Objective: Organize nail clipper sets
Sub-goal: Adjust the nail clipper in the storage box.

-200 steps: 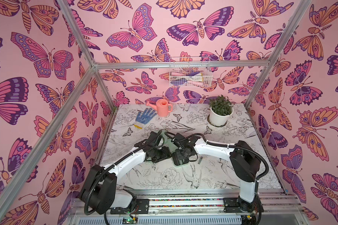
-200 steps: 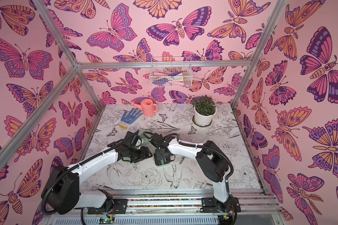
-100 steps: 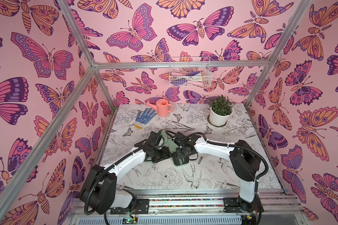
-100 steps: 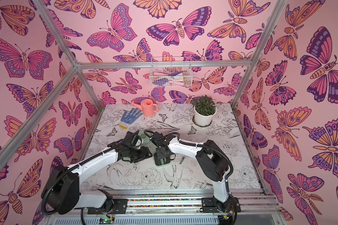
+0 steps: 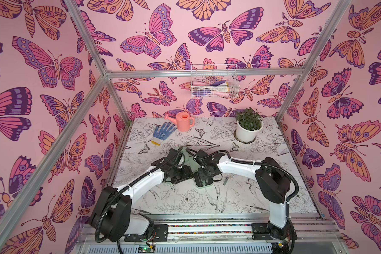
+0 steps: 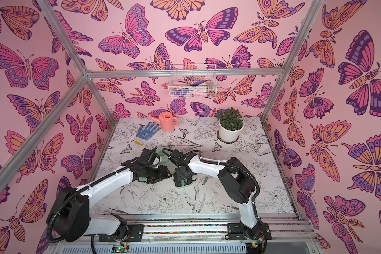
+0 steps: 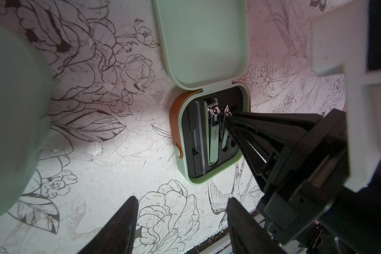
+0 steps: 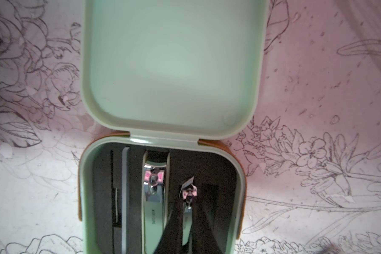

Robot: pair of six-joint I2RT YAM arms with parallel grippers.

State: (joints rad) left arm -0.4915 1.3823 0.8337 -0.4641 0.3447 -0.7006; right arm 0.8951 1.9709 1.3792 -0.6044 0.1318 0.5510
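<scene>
The right fingers are clenched on the small clipper, long axis 12-to-6, over the open case, at 3 o'clock of the large clipper; the left fingers, released, wait at the case's 9 o'clock.

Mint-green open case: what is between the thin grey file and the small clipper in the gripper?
A larger mint-and-silver metal nail clipper, lying in its own slot; the right wrist view shows it.

Left arm, right arm crowd centre case; plant 1 o'clock, can, glove 11; 6 o'clock open.
</scene>
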